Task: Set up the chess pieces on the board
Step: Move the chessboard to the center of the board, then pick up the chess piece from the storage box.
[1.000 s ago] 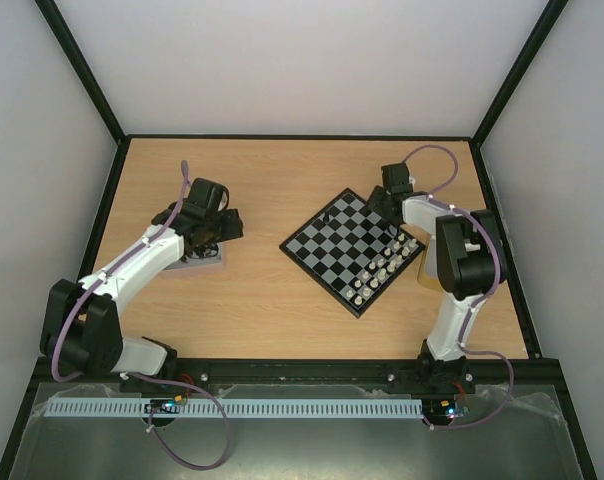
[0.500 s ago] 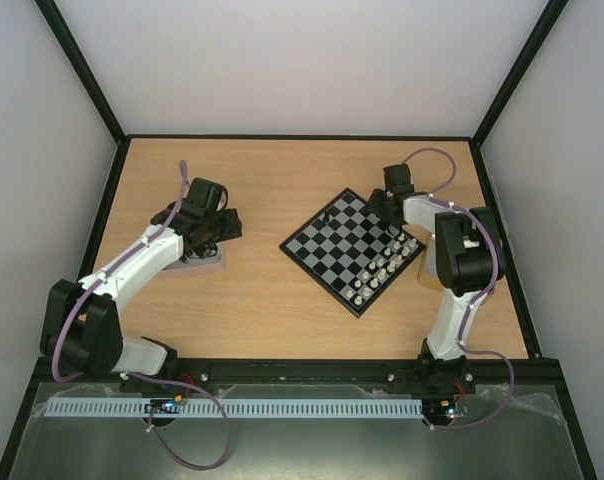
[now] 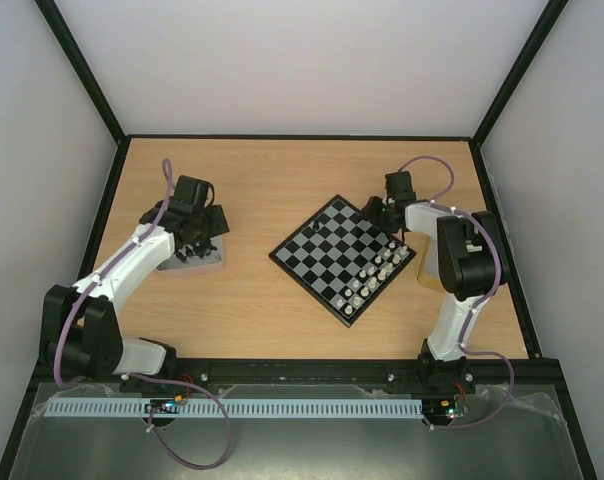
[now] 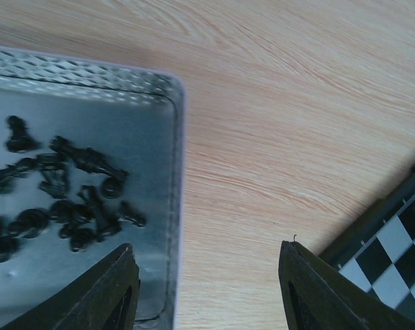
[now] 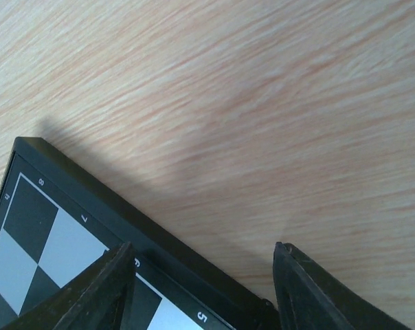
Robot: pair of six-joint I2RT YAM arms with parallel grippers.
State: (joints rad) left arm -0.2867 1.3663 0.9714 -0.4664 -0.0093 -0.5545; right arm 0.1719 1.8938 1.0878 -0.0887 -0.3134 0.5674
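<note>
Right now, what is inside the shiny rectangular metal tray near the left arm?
A jumbled heap of small black chess pieces lies in the tray. The left gripper's finger covers the tray's near part, so anything there is hidden.

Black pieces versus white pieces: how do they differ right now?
Most of the black pieces lie jumbled in the metal tray; the white pieces stand in two rows on the board. All but one of the black ones are off the board to its left, white along its right edge. Both are tiny.
</note>
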